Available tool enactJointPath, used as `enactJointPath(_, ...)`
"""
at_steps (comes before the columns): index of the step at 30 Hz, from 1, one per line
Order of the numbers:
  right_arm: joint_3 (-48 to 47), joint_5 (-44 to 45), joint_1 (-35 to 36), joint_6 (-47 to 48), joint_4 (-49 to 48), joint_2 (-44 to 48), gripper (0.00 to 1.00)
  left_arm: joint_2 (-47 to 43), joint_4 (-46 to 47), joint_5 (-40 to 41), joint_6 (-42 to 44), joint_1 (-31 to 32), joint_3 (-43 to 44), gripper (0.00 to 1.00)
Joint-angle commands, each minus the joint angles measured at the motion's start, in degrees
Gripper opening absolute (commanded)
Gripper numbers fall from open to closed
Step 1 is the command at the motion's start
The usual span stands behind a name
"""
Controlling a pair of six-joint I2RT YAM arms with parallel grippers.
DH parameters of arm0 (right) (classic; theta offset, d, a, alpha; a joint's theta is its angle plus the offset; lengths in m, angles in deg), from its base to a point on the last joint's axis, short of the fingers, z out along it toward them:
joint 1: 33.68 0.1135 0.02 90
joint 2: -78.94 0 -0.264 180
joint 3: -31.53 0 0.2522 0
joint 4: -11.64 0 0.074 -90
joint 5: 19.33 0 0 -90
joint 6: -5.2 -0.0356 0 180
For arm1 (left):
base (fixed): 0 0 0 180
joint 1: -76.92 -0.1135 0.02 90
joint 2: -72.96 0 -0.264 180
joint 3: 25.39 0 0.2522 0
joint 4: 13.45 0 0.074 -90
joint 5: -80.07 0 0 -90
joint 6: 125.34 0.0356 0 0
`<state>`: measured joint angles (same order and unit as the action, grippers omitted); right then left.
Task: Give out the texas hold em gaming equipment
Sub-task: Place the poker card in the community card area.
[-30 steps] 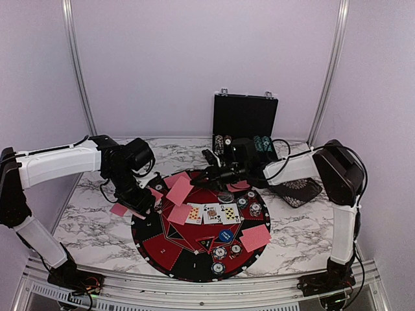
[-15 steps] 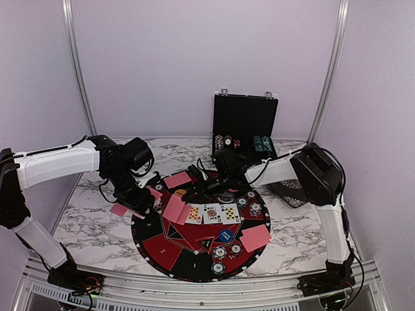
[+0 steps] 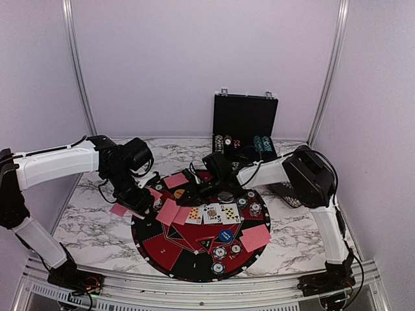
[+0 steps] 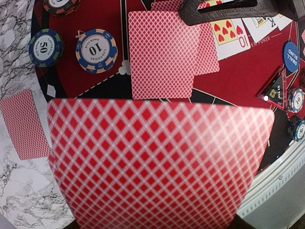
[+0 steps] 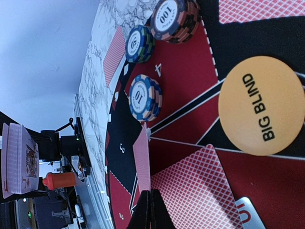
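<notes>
My right pincer (image 5: 150, 210), clenched on a red-backed card (image 4: 162, 55), has lowered it onto another card (image 4: 208, 47); my left pincer (image 3: 139, 197) grips the deck (image 4: 157, 162); release next.

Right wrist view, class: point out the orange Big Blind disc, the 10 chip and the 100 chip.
orange Big Blind disc (image 5: 261, 106): right wrist view, middle of its printed face.
10 chip (image 5: 138, 96): right wrist view, its top label.
100 chip (image 5: 167, 14): right wrist view, its top label.
</notes>
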<state>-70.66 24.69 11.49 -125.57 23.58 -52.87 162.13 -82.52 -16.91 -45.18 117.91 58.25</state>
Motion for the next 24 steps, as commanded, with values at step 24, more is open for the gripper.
enactJointPath(24,-6.15,12.77,1.92,7.12,11.64,0.68,0.21,-1.46,0.55,-0.17,0.27,-0.04,-0.47,0.47)
